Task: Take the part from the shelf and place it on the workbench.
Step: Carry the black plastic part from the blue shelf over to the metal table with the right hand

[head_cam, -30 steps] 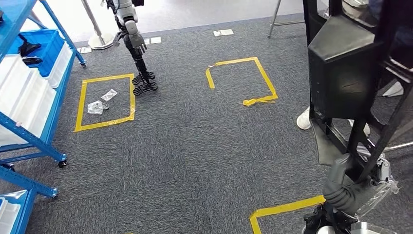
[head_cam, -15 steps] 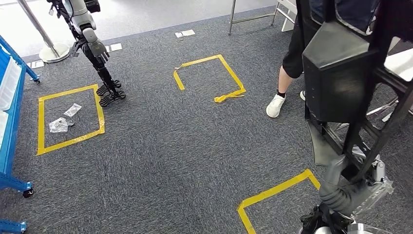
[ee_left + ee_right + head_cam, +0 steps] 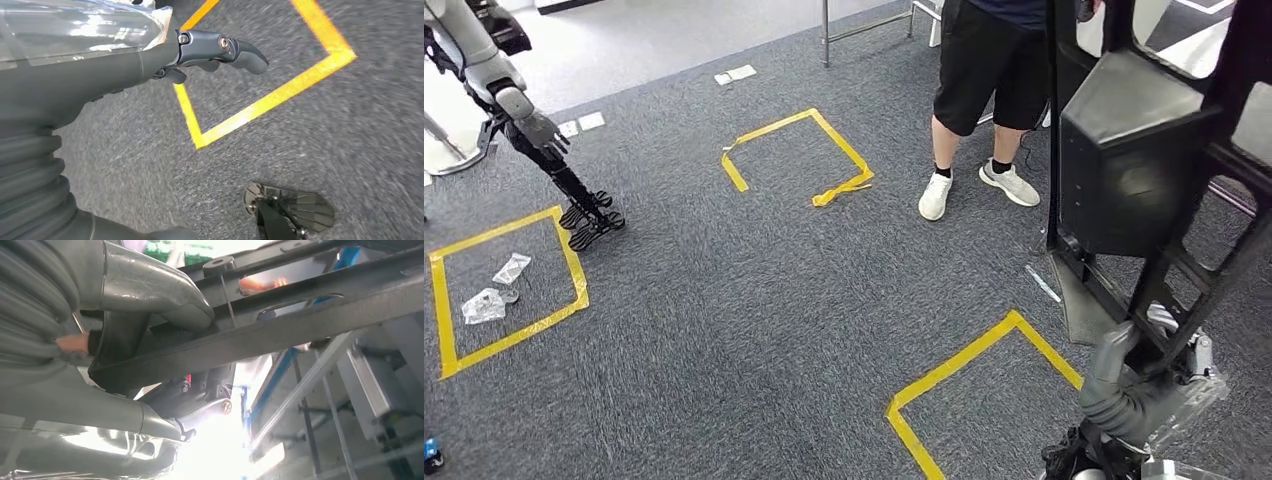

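Note:
The part (image 3: 1134,160) is a big black frame with a boxy housing, held upright at the right of the head view. My right hand (image 3: 1146,392) grips its lower bars from below. In the right wrist view, the right hand (image 3: 135,295) wraps its thumb over a black bar of the part (image 3: 310,315). My left hand (image 3: 115,65) hangs over the grey carpet and holds nothing, with its dark fingers (image 3: 240,50) loosely stretched out. A clear plastic cover wraps each wrist.
A person (image 3: 984,90) in black shorts and white shoes stands close ahead, beside the part. Another robot (image 3: 519,115) stands at the far left. Yellow tape squares (image 3: 799,150) mark the carpet, and one (image 3: 504,280) holds plastic bags. Metal table legs (image 3: 826,30) stand behind.
The whole picture has slid left as my view turned right. The blue shelf has left the picture, the person's legs have both come into view, and the part stays in my right hand.

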`<state>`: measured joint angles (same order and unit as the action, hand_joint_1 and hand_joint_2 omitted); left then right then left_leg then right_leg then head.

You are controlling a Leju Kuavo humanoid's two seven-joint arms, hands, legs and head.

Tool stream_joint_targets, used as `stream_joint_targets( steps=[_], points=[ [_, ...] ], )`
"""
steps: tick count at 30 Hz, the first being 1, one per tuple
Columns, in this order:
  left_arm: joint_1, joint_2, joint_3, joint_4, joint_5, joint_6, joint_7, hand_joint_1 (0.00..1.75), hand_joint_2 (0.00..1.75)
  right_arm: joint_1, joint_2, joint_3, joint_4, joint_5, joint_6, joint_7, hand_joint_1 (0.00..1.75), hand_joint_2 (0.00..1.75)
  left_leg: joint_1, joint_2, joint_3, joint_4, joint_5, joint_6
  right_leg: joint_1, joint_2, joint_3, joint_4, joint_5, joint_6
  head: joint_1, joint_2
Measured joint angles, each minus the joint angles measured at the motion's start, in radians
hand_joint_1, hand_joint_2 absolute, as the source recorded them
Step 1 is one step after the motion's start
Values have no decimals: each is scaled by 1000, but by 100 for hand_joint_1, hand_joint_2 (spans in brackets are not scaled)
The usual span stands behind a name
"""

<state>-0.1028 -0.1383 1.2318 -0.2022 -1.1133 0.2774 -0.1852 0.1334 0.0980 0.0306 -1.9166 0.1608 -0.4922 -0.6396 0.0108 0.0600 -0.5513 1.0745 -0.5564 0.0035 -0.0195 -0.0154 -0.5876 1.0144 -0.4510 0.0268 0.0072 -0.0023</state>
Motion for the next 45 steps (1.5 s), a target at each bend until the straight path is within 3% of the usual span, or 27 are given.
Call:
stream_joint_targets(
  steps=[1, 3, 4, 5, 7, 9, 11, 13, 15, 17, 19, 20, 21, 23, 25, 26, 28, 29, 30, 32, 34, 35, 37, 39, 41, 43, 45],
  points=[
    [1, 3, 0, 0, 0, 3, 1, 0, 175, -6, 4, 2, 6, -2, 4, 0, 175, 175, 2, -29, -27, 58, -32, -2, -3, 11, 0, -1, 1, -6, -2, 0],
    [6, 10, 0, 0, -3, 5, 11, 0, 175, -14, 10, 7, 24, -11, 7, 0, 175, 175, 3, -56, -93, 188, -87, -4, -1, 33, 0, -1, 1, -14, -5, 0],
    [9, 14, 0, 0, -5, 7, 20, 0, 175, -15, 12, 9, 33, -16, 8, -1, 175, 175, 3, -60, -114, 224, -92, -4, 0, 46, 0, -1, 1, -14, -5, 0],
    [12, 17, 0, 0, -7, 7, 32, 0, 175, -15, 14, 10, 42, -21, 8, -4, 175, 175, 3, -62, -118, 223, -77, -5, 1, 59, 1, 0, 1, -14, -5, 0],
    [16, 22, 0, 0, -9, 8, 53, 0, 175, -15, 18, 10, 55, -25, 8, -9, 175, 175, 9, -78, -75, 118, -4, -5, 0, 87, 5, 1, 1, -13, -6, 0],
    [16, 24, 0, 0, -10, 5, 60, 0, 175, -15, 21, 11, 61, -25, 7, -11, 175, 175, 16, -119, -23, 0, 46, -5, 4, 110, 2, 6, 0, -7, -5, 0],
    [16, 25, 0, 0, -4, 3, 44, 0, 175, -16, 24, 13, 63, -23, 8, -11, 175, 175, 12, -135, -9, -37, 53, 1, 5, 130, -6, 8, 4, 6, -4, 0],
    [13, 24, 0, -1, 3, 4, 22, 0, 175, -18, 26, 14, 64, -20, 13, -10, 175, 175, 6, -111, -8, -41, 59, 16, 0, 140, -17, 7, 8, 19, -3, 0],
    [10, 23, 1, -1, 10, 4, 3, 0, 175, -25, 26, 14, 67, -16, 19, -8, 175, 175, 5, -86, -7, -48, 66, 32, 3, 101, -44, 49, -10, 20, 1, 0],
    [11, 22, 1, -2, 13, 1, -13, 0, 175, -38, 26, 16, 72, -13, 26, -7, 175, 175, 2, -58, -8, -51, 67, 42, 7, 48, -102, 165, -60, 13, 5, 0],
    [11, 21, 1, -2, 10, -3, -18, 0, 175, -45, 25, 18, 79, -11, 29, -7, 175, 175, -2, -29, -9, -50, 66, 45, 6, 31, -155, 277, -96, 13, 7, 0],
    [11, 21, 1, -2, 7, -4, -13, 0, 175, -47, 25, 18, 81, -9, 29, -7, 175, 175, -2, -16, -10, -50, 65, 45, 6, 27, -158, 287, -96, 17, 7, 0],
    [11, 21, 1, -2, 6, -4, -6, 0, 175, -48, 25, 19, 83, -6, 28, -7, 175, 175, -3, -4, -9, -50, 64, 44, 6, 21, -140, 256, -82, 23, 7, 0],
    [10, 21, 1, -2, 6, -4, 7, 0, 175, -52, 25, 21, 83, 1, 26, -7, 175, 175, -4, 17, -6, -50, 61, 40, 8, -15, -63, 117, -38, 30, 8, 0],
    [10, 21, 1, -2, 6, -4, 13, 0, 175, -58, 25, 27, 82, 6, 23, -7, 175, 175, -9, 35, -1, -49, 56, 31, 16, -52, -7, 20, -14, 23, 6, 0],
    [10, 21, 1, -2, 5, -4, 15, 0, 175, -60, 25, 30, 81, 9, 21, -7, 175, 175, -11, 44, 2, -49, 54, 26, 20, -57, 0, 5, -12, 16, 5, 0],
    [9, 20, 1, -2, 6, -4, 21, 0, 175, -61, 24, 33, 79, 15, 18, -7, 175, 175, -8, 61, 6, -50, 49, 16, 20, -33, -2, 4, -9, 4, 3, 0],
    [9, 20, 1, -2, 6, -5, 25, 0, 175, -61, 24, 34, 76, 17, 17, -6, 175, 175, -5, 52, 6, -44, 42, 10, 16, -21, 0, 1, -7, -1, 2, 0],
    [8, 19, 1, -2, 6, -6, 28, 0, 175, -61, 23, 35, 74, 21, 15, -3, 175, 175, -3, 32, -2, -22, 26, 4, 11, -9, 3, -1, -5, -6, 1, 0],
    [8, 17, 1, -2, 3, -13, 33, 0, 175, -62, 23, 39, 70, 28, 9, 7, 175, 175, 2, -26, -47, 79, -30, -4, 5, 14, 8, -3, -2, -18, -4, 0],
    [12, 15, 1, -2, -2, -19, 37, 0, 175, -60, 23, 41, 69, 38, 4, 14, 175, 175, 4, -51, -105, 193, -72, -7, 6, 39, 8, -3, -1, -24, -7, 0],
    [13, 14, 1, -2, -4, -20, 38, 0, 175, -58, 22, 42, 68, 44, 2, 15, 175, 175, 5, -54, -119, 213, -68, -8, 6, 54, 9, -3, -1, -24, -7, 0],
    [14, 13, 0, -2, -9, -23, 40, 0, 175, -54, 20, 42, 65, 54, 0, 17, 175, 175, 10, -65, -99, 153, -12, -10, 6, 84, 12, -1, -1, -24, -8, 0],
    [14, 12, 0, -2, -16, -25, 41, 0, 175, -54, 18, 42, 60, 59, 0, 20, 175, 175, 21, -113, -49, 34, 45, -12, 7, 110, 9, 5, -4, -18, -9, 0],
    [14, 10, -1, -2, -22, -26, 39, 0, 175, -56, 16, 42, 55, 60, -1, 23, 175, 175, 23, -149, -24, -26, 57, -8, 8, 133, -2, 10, -4, -5, -8, 0],
    [13, 8, -2, -2, -25, -26, 37, 0, 175, -56, 14, 42, 52, 61, -1, 26, 175, 175, 16, -133, -18, -33, 57, 7, 4, 157, -14, 9, 1, 12, -6, 0],
    [10, 7, -5, -2, -28, -25, 35, 0, 175, -56, 10, 42, 50, 59, -1, 27, 175, 175, 14, -106, -10, -43, 64, 24, 5, 128, -34, 32, -9, 19, -4, 0]
  ],
)
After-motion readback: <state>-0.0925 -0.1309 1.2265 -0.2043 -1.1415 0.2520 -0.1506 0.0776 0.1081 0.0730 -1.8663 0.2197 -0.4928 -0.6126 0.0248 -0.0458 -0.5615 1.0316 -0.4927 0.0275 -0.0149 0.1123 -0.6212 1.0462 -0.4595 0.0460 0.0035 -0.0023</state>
